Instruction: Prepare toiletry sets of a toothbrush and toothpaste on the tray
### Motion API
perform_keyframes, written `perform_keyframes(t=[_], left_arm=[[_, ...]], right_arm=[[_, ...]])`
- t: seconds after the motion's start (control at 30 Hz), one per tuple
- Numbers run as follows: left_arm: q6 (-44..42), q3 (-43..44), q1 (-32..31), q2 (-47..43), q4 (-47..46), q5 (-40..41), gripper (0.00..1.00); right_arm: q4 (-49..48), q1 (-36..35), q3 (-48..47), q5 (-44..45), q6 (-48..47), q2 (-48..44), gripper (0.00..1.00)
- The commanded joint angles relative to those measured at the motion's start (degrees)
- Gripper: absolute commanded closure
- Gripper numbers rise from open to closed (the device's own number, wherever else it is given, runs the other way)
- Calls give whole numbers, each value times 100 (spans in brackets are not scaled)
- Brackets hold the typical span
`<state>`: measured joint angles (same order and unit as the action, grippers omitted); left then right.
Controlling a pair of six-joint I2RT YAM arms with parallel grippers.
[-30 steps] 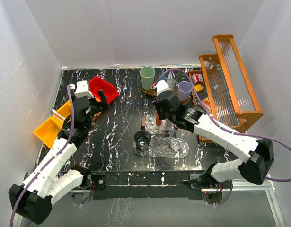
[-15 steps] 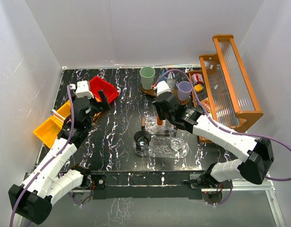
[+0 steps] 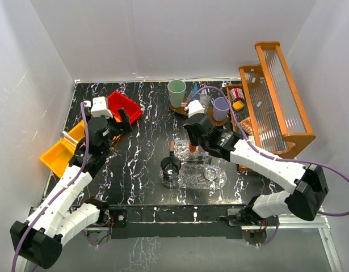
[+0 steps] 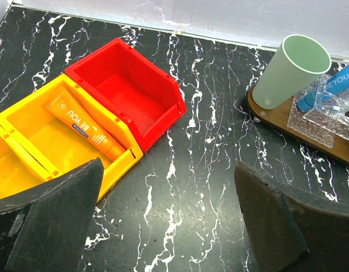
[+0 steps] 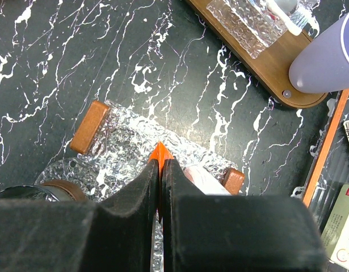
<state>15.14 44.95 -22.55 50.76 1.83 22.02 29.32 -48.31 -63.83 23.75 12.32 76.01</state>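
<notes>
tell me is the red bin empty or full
Empty: the red bin shows only bare floor; the orange tube lies in the yellow bin.

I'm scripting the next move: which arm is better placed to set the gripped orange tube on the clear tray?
Right. The right gripper is shut on the orange tube directly over the clear tray. The left gripper hangs open and empty by the yellow bin, far from it.

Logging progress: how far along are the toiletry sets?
Done: wooden tray holds green cup, lilac cup, blue tube, toothbrush. In hand: right gripper shut on an orange tube above the glass tray. Remaining: setting it down; a second tube lies in yellow bin.
</notes>
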Motion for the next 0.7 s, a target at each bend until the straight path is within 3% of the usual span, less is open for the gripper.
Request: perform_keyframes(t=[0.0, 0.67], left_arm=[[-28, 62, 38, -153, -7, 4, 1], [-46, 54, 40, -185, 2, 31, 1]], right_arm=[[-573, -11, 57, 245, 93, -77, 100], [-1207, -7, 647, 508, 324, -50, 99]])
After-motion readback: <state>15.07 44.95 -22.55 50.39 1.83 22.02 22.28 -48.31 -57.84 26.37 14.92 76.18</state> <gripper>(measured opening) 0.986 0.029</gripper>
